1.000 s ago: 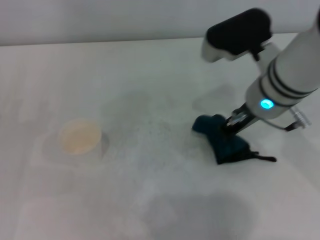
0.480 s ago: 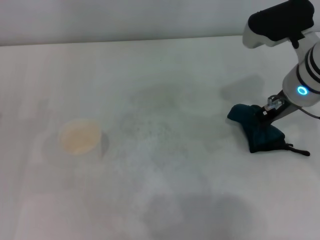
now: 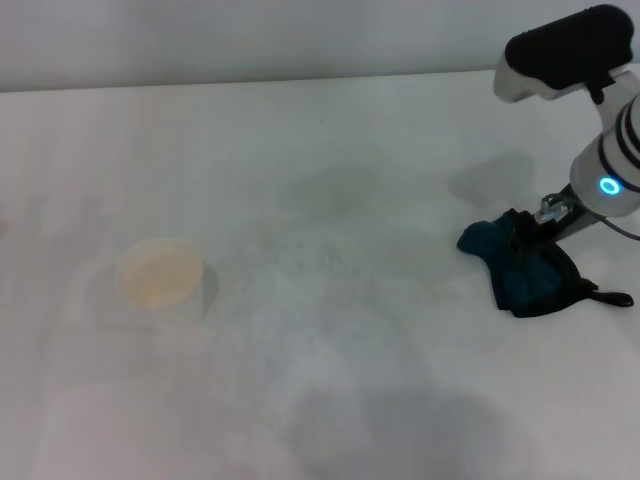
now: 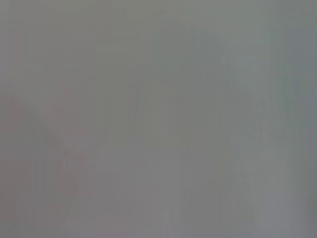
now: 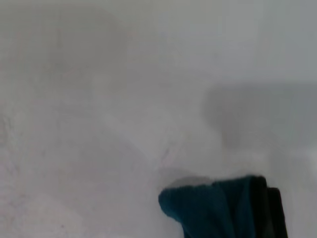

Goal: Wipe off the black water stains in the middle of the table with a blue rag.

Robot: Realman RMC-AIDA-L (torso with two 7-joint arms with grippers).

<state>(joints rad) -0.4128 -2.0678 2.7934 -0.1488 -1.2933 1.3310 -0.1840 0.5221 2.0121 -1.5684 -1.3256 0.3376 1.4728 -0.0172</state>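
Observation:
The blue rag (image 3: 525, 270) lies bunched on the white table (image 3: 300, 380) at the far right, its black trim trailing toward the right edge. My right gripper (image 3: 543, 225) comes down onto the rag's top and is shut on it. The rag's edge also shows in the right wrist view (image 5: 223, 206). No dark brown-black blot shows anywhere in the middle of the table, only faint grey smudges (image 3: 335, 190). My left gripper is out of view; the left wrist view shows only blank grey.
A pale round cup (image 3: 158, 273) stands on the left part of the table. The table's far edge (image 3: 250, 84) runs along the top of the head view. The right arm's white body (image 3: 610, 150) hangs over the right side.
My right gripper has dragged the blue rag from right of the table's middle to the far right. In the last half second it barely moved.

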